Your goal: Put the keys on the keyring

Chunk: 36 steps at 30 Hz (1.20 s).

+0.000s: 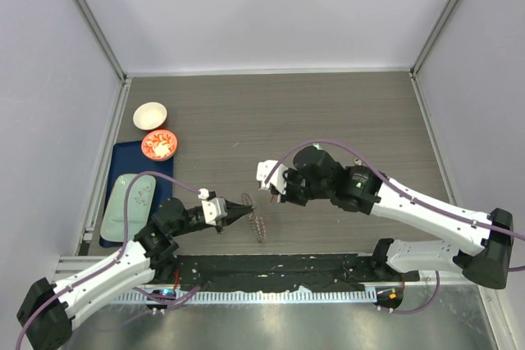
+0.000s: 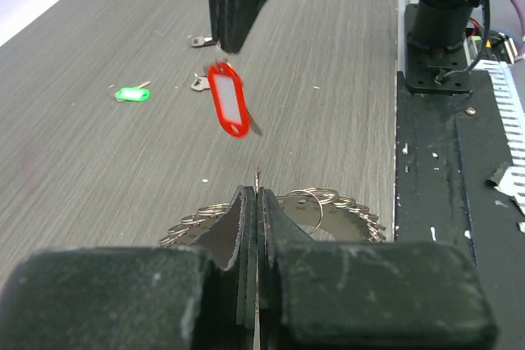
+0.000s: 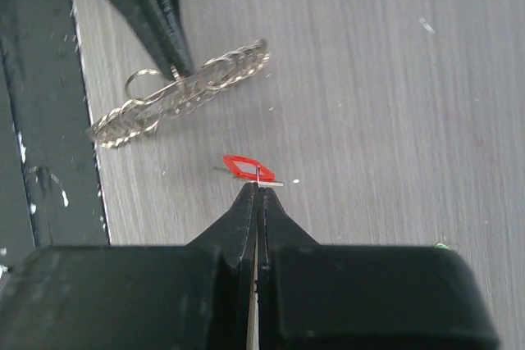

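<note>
The keyring (image 2: 344,217) is a flat grey ring edged with many small split rings. It stands on edge in the top view (image 1: 259,225). My left gripper (image 2: 257,194) is shut on one of its thin rings; the gripper also shows in the top view (image 1: 244,211). My right gripper (image 3: 257,187) is shut on the small ring of the red key (image 3: 245,167) and holds it above the table, just beyond the keyring. The red key (image 2: 227,98) hangs from the right fingers (image 2: 238,6). A green key (image 2: 131,94) and two dark keys (image 2: 199,40) lie on the table.
A white bowl (image 1: 150,115) and an orange bowl (image 1: 159,144) stand at the far left. A blue tray (image 1: 117,165) with a pale plate (image 1: 130,202) lies below them. A black mat (image 1: 271,270) runs along the near edge. The right arm's base (image 2: 439,30) stands beside it.
</note>
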{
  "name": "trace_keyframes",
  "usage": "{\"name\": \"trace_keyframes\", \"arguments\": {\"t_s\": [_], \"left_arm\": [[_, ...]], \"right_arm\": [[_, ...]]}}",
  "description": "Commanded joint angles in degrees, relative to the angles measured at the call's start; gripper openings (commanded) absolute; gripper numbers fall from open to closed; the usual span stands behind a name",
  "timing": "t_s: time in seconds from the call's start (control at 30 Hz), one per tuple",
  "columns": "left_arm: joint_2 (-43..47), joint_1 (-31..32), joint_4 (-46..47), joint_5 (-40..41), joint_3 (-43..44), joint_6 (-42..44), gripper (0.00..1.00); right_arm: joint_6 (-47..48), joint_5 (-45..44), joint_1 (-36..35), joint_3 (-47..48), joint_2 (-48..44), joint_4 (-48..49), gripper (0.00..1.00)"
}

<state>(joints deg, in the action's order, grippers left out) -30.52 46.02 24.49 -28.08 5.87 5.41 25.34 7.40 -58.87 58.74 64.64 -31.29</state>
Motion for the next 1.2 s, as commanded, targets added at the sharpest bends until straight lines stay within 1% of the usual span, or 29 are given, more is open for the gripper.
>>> {"name": "trace_keyframes", "arguments": {"t_s": [0.0, 0.13, 0.37, 0.7, 1.17], "left_arm": [[-1.47, 0.21, 5.48, -4.53, 3.18, 1.18, 0.00], [-2.08, 0.21, 6.09, -5.76, 3.18, 1.45, 0.00], [-3.66, 0.21, 8.46, -6.90, 2.83, 0.83, 0.00], [-5.95, 0.12, 14.44, -8.31, 1.95, -1.80, 0.00], [-5.95, 0.21, 14.97, -8.49, 1.78, -2.24, 0.00]], "right_arm": [[5.68, -0.81, -2.91, 1.82, 1.89, -3.87, 0.01], [6.12, -2.11, -6.59, 0.59, 1.54, -2.55, 0.01], [6.39, -4.06, -9.41, -1.35, 0.40, 1.31, 0.01], [6.21, -4.85, -10.39, -2.49, 0.31, 3.60, 0.01], [6.12, -3.18, -10.74, -2.67, 0.57, 4.66, 0.01]]}}
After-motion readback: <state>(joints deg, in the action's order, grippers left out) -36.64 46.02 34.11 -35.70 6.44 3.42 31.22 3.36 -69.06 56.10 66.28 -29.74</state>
